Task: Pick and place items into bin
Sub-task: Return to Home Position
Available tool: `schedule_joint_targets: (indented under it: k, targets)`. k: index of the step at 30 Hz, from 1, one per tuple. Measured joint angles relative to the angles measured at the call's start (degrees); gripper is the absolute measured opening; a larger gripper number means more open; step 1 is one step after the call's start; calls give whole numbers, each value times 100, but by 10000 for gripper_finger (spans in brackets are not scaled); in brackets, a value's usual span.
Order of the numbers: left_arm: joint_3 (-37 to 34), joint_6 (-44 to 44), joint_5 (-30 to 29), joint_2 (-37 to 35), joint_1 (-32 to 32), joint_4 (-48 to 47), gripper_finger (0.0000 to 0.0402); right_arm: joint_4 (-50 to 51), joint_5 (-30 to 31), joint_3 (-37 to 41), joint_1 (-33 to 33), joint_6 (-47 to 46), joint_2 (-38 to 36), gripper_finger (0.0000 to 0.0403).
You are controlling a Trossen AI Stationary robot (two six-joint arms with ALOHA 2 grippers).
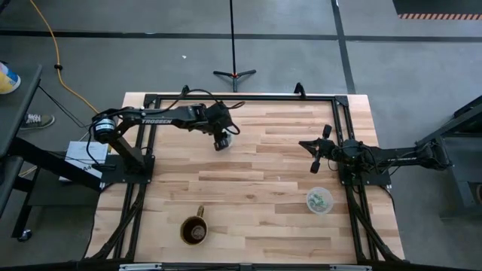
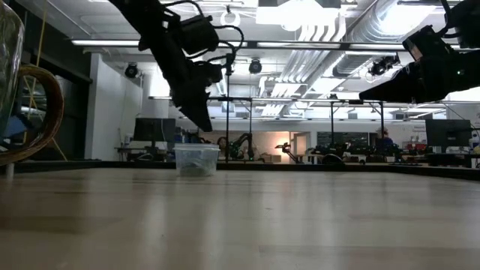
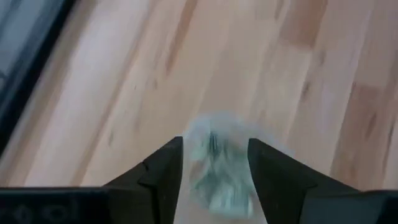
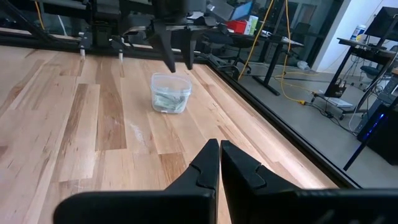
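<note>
High view puts my left gripper [image 1: 221, 144] just above a clear cup [image 1: 229, 138], fingers spread and holding nothing — the green-and-white packets [image 3: 214, 177] lie inside it. More fill a second cup [image 1: 318, 200] near my right arm's base. My right gripper [image 4: 219, 144] hangs over the table's [image 1: 263, 181] right side — fingers pressed together, empty.

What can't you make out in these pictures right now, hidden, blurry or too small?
1. Packets in the far bin under the left gripper: uncountable, small in the right wrist view, blurred in the left wrist view.
2. Packets in the near bin beside the right arm: too small to count in the high view.
3. Mug: cut off by the low view's left edge.
</note>
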State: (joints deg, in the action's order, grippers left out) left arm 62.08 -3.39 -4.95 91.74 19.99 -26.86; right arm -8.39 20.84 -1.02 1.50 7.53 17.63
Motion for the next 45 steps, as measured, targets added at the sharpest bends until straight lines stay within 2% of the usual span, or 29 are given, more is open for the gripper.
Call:
schedule_joint_targets:
  k: [2, 5, 7, 13, 17, 20, 23, 29, 33, 38, 41, 45]
  targets:
    - [-326, 8, 120, -108, -10, 749, 205, -1, 0, 0, 0, 0, -2, 7]
    - [-1034, -3, 701, -346, -11, 2124, 179, -1, 2, 0, 0, 0, -2, 7]
    - [-1544, 22, 834, -627, -17, 2879, 159, -1, 0, 0, 0, 0, -2, 7]
    - [-3209, 237, 920, -2004, -167, 4797, 94, -90, 6, 0, 0, 26, -4, 7]
    - [-4152, 237, 838, -3079, -426, 5684, 48, -225, 24, 2, 0, 33, -10, 7]
    - [-4647, 239, 754, -3764, -598, 5782, 22, -281, 4, 2, 0, 25, -9, 7]
    - [-4985, 240, 745, -4376, -735, 5783, 22, -274, 4, 2, 0, -13, -7, 7]
    - [-5648, 224, 403, -5684, -764, 5772, 69, -261, -142, 2, 0, -127, -7, 7]
    - [-6109, 318, 289, -6504, -765, 5750, 63, -264, -462, 2, 0, -160, -8, 7]
    - [-6130, 324, 297, -7308, -767, 4953, 21, -520, -854, 2, 0, -259, -11, 7]
    - [-6130, 244, 298, -7616, -767, 4747, 22, -658, -905, 2, 2, -427, -9, 7]
    - [-6130, 104, 285, -7859, -767, 4602, 56, -719, -948, 2, 4, -547, -9, 7]
